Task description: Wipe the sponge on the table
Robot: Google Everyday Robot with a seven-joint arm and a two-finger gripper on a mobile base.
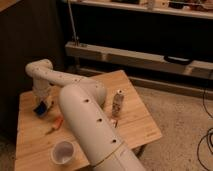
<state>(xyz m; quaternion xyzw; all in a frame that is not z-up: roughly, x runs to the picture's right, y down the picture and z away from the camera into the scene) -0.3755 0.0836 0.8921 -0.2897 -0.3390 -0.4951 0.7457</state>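
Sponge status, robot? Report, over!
End effector low over table's left side. Sponge at its tip. Carrot close beside.

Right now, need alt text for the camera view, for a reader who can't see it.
A white robot arm reaches across a low bamboo-top table, its claw at the blue sponge near the table's edge at the left of the picture. An orange carrot lies beside the sponge, a white cup sits nearer the camera, and a slim can stands to the right.
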